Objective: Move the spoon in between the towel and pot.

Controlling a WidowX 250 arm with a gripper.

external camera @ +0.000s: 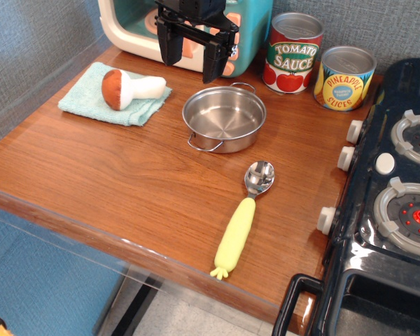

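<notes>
Gripper (193,61) up at 12 o'clock w/ jaws spread, holding nothing; spoon (242,217) untouched at 5 o'clock of pot (224,117), well apart from towel (91,94) at 9 — thick rounded handle could roll out of pinch, & narrow towel–pot gap risks nudging pot or mushroom (129,87).

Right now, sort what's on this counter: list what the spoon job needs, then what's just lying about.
For the job: spoon, towel, pot, gripper with fingers open.

Lying about: mushroom on the towel, tomato sauce can, pineapple can, toy stove, toy microwave.
</notes>
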